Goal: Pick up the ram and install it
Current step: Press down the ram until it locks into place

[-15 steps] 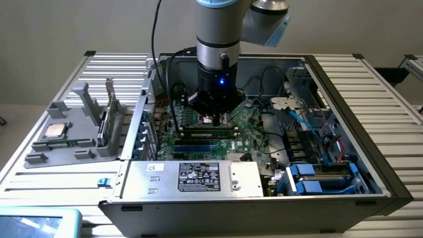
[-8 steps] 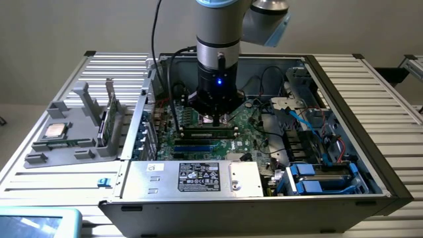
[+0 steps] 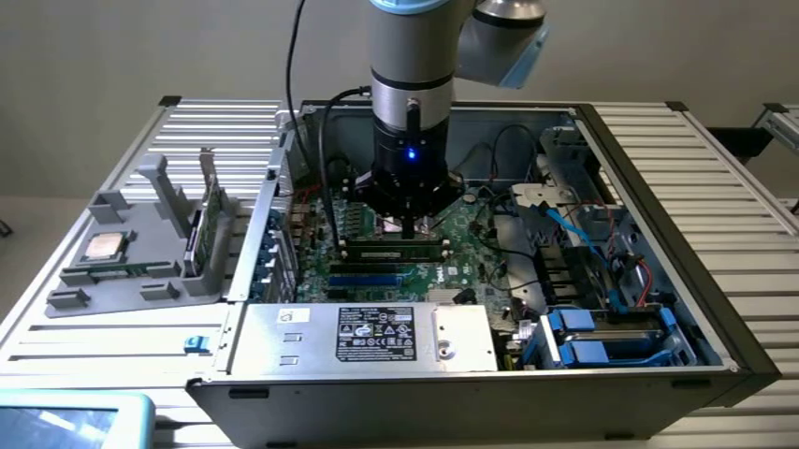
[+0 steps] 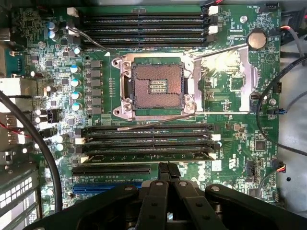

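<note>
Exterior view: big open case [image 3: 699, 309] on the slatted surface [image 3: 736, 187], green board [image 3: 481, 234] inside. Ram [image 3: 397, 249] lying along a black slot near the middle of the board, looks set in, maybe not clicked. Fingers [image 3: 410, 224] pressed together, holding nothing, tips right over the ram. Best to push straight down, slowly, on the stick's top edge, keeping off the bare socket [image 4: 156, 86] close by.

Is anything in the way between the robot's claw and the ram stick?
No, nothing visible is in the way. The shut gripper is right over the ram, which seems to sit in a slot beside the empty socket. Whether it touches the ram is hard to tell.
</note>
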Motion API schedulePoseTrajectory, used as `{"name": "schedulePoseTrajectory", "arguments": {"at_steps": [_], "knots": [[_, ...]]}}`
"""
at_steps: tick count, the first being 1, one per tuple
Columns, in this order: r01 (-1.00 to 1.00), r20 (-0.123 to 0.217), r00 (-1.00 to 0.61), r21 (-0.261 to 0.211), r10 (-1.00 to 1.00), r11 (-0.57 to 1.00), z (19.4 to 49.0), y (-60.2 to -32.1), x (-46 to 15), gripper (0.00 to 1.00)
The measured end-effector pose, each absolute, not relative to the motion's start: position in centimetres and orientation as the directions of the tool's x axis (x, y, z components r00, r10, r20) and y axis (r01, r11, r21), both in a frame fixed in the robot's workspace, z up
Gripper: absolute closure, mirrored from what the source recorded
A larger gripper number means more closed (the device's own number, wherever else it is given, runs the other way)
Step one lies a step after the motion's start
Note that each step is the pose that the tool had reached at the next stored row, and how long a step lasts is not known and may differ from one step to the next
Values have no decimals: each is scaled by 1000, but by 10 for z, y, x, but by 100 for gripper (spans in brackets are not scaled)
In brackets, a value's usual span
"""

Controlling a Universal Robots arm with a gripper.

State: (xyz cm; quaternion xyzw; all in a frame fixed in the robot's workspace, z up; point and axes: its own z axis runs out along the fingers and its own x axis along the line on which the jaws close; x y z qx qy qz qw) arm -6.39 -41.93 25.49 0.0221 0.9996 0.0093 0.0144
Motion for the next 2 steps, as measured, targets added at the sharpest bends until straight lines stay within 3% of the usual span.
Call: {"name": "schedulePoseTrajectory", "arguments": {"at_steps": [2], "knots": [[44, -28, -999, 19, 45, 999, 255, -419, -64, 91]]}}
